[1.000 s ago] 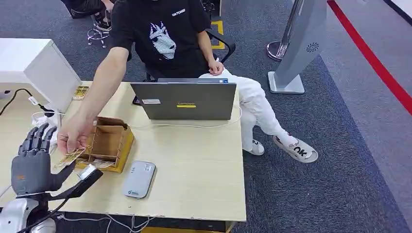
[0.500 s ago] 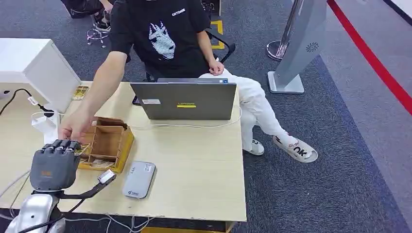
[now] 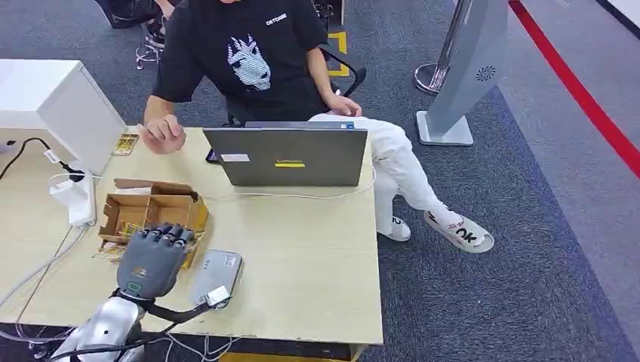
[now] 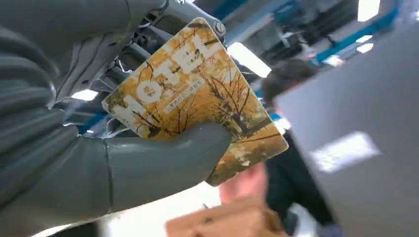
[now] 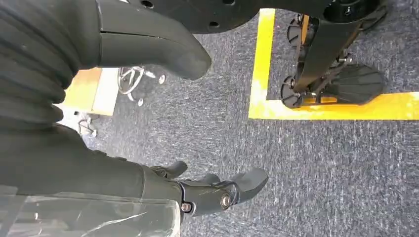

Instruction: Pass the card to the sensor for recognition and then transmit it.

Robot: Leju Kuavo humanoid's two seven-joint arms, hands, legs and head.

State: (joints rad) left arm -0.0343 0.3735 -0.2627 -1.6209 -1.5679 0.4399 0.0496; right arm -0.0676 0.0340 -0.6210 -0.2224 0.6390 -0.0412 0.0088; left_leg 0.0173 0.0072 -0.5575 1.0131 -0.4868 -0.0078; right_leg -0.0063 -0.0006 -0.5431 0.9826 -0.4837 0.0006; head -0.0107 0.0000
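Observation:
My left hand (image 3: 155, 260) hovers over the table's front left, fingers curled, between the cardboard box (image 3: 151, 213) and the grey card reader (image 3: 220, 271). The left wrist view has the yellow card (image 4: 197, 94), printed with autumn trees and white letters, pinched between the thumb (image 4: 163, 163) and the darker fingers behind it. From the head view the back of the hand hides the card. My right hand (image 5: 207, 190) hangs over the grey carpet, fingers loosely apart and holding nothing.
A person in a black shirt sits behind the desk, one hand (image 3: 162, 136) resting near the far edge. A grey laptop (image 3: 287, 156) stands mid-table. Loose cards (image 3: 112, 249) lie beside the box. A white charger and cable (image 3: 74, 197) lie at the left.
The person passed the card into my left hand and pulled their arm back to the far edge. My left hand closed on the card and moved right, toward the reader.

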